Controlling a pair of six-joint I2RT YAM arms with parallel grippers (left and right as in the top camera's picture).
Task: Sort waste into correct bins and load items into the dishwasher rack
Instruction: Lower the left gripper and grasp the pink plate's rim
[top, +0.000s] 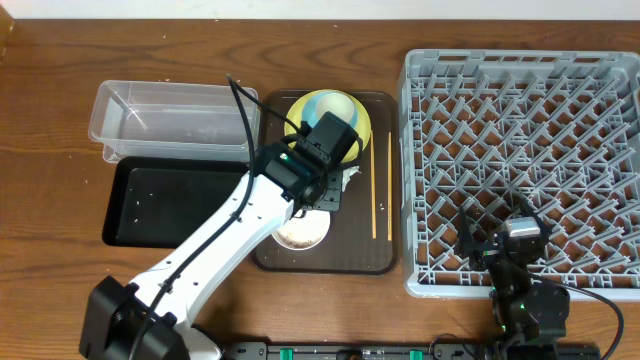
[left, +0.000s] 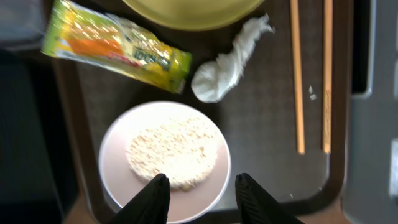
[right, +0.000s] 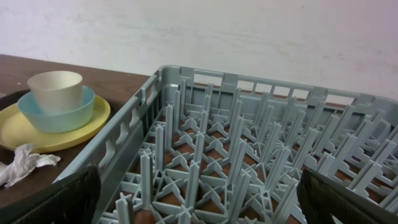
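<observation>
My left gripper is open and empty, over the near rim of the white bowl, which holds a heap of white rice. The green-and-orange snack wrapper and the crumpled white paper scrap lie beyond the bowl on the brown tray. Two wooden chopsticks lie at the right. The yellow-green plate carries the light blue cup with the small white cup inside. My right gripper is open over the grey dishwasher rack.
The clear plastic tub and the black tray sit left of the brown serving tray. The rack fills the right side of the table. The left arm crosses over the table's front left part.
</observation>
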